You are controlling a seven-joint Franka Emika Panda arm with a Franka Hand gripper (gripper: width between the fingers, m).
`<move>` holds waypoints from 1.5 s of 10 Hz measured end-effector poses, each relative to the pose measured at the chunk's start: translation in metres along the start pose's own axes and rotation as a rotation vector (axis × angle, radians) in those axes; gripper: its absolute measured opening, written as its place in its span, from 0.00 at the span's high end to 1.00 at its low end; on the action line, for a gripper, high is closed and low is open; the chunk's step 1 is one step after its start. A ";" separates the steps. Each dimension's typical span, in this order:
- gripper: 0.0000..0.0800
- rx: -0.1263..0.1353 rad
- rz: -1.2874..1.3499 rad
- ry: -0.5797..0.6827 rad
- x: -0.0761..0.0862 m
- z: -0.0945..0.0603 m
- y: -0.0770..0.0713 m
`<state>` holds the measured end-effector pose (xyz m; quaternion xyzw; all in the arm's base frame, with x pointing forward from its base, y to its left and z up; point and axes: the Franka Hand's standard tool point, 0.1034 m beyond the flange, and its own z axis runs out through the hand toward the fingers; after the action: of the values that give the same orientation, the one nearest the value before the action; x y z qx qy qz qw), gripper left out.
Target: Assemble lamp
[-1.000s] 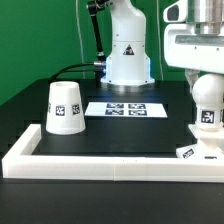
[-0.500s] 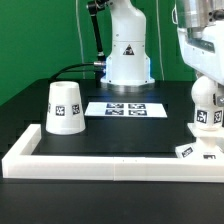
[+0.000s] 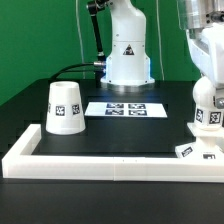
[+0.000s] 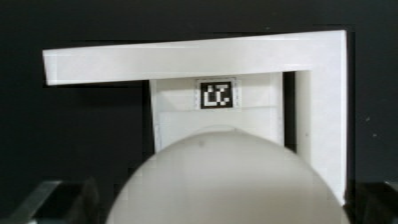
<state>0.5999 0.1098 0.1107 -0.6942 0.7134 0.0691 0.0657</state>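
The white bulb (image 3: 208, 108) stands upright on the flat angular base (image 3: 198, 152) at the exterior view's right. My gripper (image 3: 207, 86) reaches down from above and is open around the bulb's top. In the wrist view the bulb (image 4: 217, 180) fills the lower middle, with dark fingers (image 4: 50, 203) at its sides, and the base (image 4: 196, 55) with one tag lies beyond it. The tapered shade (image 3: 64, 107) stands alone, wide end down, at the exterior view's left.
The marker board (image 3: 127, 108) lies flat in the middle of the black table. The robot's white body (image 3: 127, 50) stands behind it. A low white wall (image 3: 100, 166) runs along the near edge and the left side.
The hand above the bulb has turned about its upright axis. The bulb's tag is still at the exterior view's right. The shade and base have not moved.
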 end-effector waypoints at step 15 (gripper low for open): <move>0.13 -0.069 -1.443 0.067 0.005 -0.001 0.000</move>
<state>0.5997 0.1048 0.1105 -0.9957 0.0764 0.0100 0.0511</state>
